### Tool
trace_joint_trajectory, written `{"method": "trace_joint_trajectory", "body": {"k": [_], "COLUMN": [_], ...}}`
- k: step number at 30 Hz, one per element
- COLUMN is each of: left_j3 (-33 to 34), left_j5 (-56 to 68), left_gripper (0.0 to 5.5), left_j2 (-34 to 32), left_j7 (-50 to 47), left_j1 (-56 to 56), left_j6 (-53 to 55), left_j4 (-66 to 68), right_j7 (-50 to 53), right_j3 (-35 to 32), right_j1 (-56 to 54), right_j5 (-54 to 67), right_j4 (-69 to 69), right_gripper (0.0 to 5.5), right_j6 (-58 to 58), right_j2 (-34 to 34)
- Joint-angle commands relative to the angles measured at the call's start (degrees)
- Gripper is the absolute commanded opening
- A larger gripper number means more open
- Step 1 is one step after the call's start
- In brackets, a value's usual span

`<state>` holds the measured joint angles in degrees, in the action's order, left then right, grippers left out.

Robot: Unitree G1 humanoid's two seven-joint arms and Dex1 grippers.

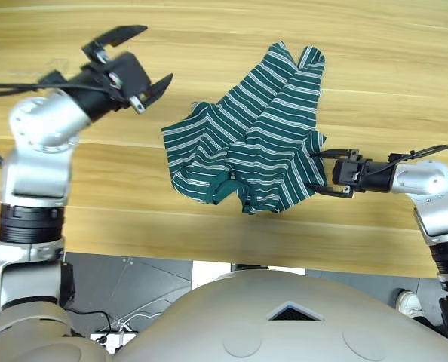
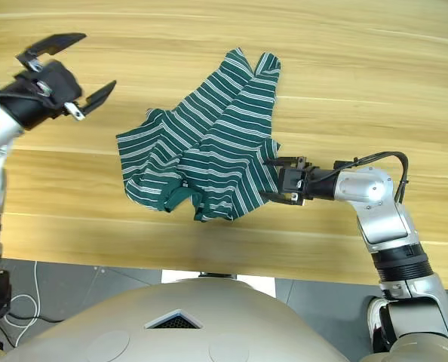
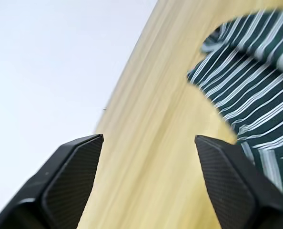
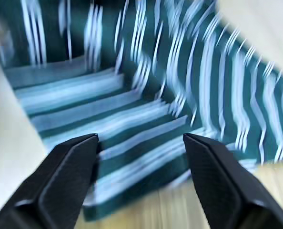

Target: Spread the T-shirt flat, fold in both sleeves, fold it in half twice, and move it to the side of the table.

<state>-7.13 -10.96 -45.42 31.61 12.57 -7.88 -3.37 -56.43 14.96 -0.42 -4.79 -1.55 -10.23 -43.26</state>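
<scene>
Pale wood-grain worktop [image 1: 405,68], smooth with long straight planks running across.

On the left, the left gripper [image 1: 154,54] hangs above the bare wood, well apart from the cloth. Its fingers [image 3: 70,181] are black, flat and wedge-shaped with a fine woven-looking texture. They're spread wide and hold nothing.

Around the middle sits the T-shirt [image 1: 247,143], a soft dark green fabric with thin white stripes. It's not flat at all. It's crumpled into a lumpy diagonal heap, with layers overlapping and the stripes running in different directions. Two narrow rounded ends poke toward the far side of the worktop, and the wider bunched part lies nearer the front edge.

On the right, the right gripper [image 1: 320,172] lies low, right at the shirt's right-hand edge. Its black fingers [image 4: 213,181] are parted fairly wide, one on either side of the striped folds at that edge, and not pinched down on the cloth.
</scene>
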Motion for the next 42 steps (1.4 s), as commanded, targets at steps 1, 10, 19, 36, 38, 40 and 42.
{"method": "trace_joint_trajectory", "body": {"k": [1,10,19,36,38,40,42], "left_j3": [-6.6,-11.2,-15.0,-3.7,-3.8,-3.7,-3.6], "left_j5": [-15.7,-22.5,-26.9,-23.0,-23.7,-24.0,-23.8], "left_gripper": [3.56,3.56,3.56,3.56,3.56,3.56,3.56], "left_j2": [0.5,1.8,4.1,-4.3,-3.7,-3.5,-3.3], "left_j7": [-8.4,-13.5,-22.3,-2.8,-2.6,-2.5,-2.2], "left_j1": [0.4,-1.2,-0.4,-39.2,-39.5,-39.3,-38.5], "left_j6": [-7.9,-15.9,-20.1,-7.1,-7.0,-7.1,-7.3], "left_j4": [6.4,20.3,34.9,-29.8,-29.4,-28.8,-28.0], "right_j7": [1.8,3.0,1.6,-7.8,-8.1,-7.8,-7.3], "right_j3": [3.5,5.1,4.0,4.1,3.7,2.6,1.3], "right_j1": [-1.6,-5.0,-8.4,8.6,8.4,7.7,5.7], "right_j5": [-7.8,-12.5,-10.1,3.2,3.3,3.2,2.8], "right_j4": [1.4,12.8,20.0,1.0,0.6,1.7,3.9], "right_gripper": [3.3,3.3,3.3,3.3,3.3,3.3,3.3], "right_j6": [-3.6,-8.0,-8.4,-2.6,-2.2,-2.2,-2.3], "right_j2": [-1.1,-5.8,-7.7,-15.1,-15.3,-15.8,-16.1]}}
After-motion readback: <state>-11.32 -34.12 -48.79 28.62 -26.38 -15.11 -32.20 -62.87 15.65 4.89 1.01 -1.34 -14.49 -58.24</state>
